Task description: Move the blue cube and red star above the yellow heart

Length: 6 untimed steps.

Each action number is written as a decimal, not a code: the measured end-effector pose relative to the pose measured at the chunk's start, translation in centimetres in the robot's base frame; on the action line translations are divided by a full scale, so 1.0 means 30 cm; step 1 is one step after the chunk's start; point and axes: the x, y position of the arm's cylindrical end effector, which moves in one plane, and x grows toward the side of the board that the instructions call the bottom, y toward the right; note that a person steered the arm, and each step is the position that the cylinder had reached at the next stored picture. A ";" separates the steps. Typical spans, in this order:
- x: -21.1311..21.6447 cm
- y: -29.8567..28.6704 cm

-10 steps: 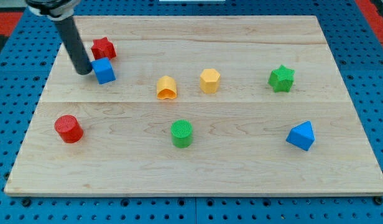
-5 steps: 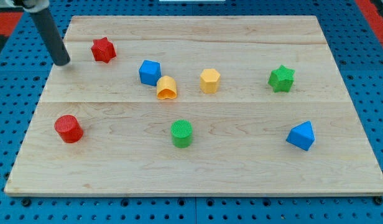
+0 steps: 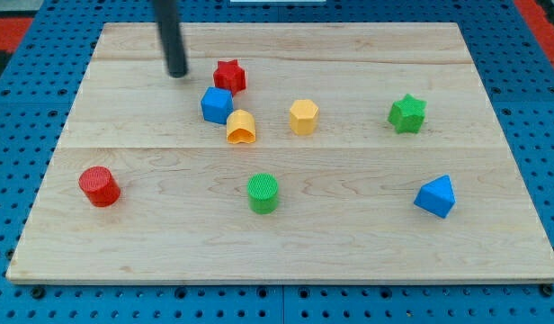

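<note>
So the heart (image 3: 241, 127) is the anchor here. The blue cube (image 3: 216, 105) sits just up and to the view's left of it, touching or nearly touching, hard to call. The star (image 3: 228, 76) is right above the cube, a bit toward the view's top, so both blocks are stacked up on the heart's upper-left side. Looks mostly done, though the pair sits slightly left of straight above the heart.

The tip (image 3: 176, 75) is off to the left of the star, clear of it, with a gap of bare board (image 3: 493, 238) between. There's no gripper on this arm at all, just a rod, so nothing to open or close.

Handling-wise: these look like small, hard plastic blocks, light, sliding easily on smooth wood. No grabbing, only shoving. The cube's flat faces should push straight if hit square in the middle; off-centre it will probably spin. The star is trickier, its points likely deflect the rod, so aiming at a notch between points seems safer. A hard nudge could knock the cube into the heart.
</note>
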 end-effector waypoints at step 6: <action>0.184 0.231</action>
